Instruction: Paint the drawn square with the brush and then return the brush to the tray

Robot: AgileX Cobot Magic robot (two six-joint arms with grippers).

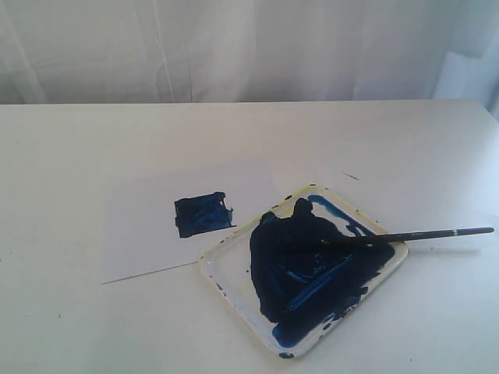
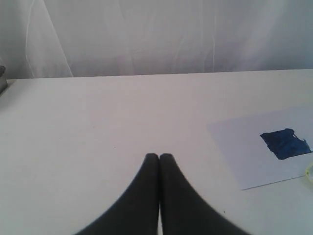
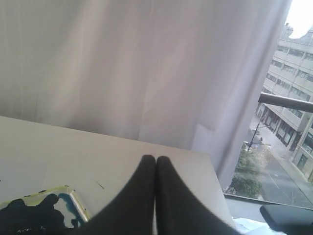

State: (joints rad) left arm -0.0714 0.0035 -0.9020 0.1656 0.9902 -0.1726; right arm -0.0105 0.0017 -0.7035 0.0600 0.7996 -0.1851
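Note:
The drawn square (image 1: 203, 214) on the white paper sheet (image 1: 148, 226) is filled with dark blue paint; it also shows in the left wrist view (image 2: 286, 143). The black-handled brush (image 1: 405, 235) lies across the white tray (image 1: 217, 269), its tip in the blue smear and its handle sticking out past the right rim. A corner of the tray (image 3: 78, 204) appears in the right wrist view. Neither arm appears in the exterior view. My left gripper (image 2: 159, 156) is shut and empty above bare table. My right gripper (image 3: 155, 159) is shut and empty too.
A white curtain (image 1: 234, 47) hangs behind the table's far edge. In the right wrist view the table's right edge (image 3: 215, 181) drops off beside a window with a street outside. A thin dark mark (image 1: 350, 176) lies on the table behind the tray.

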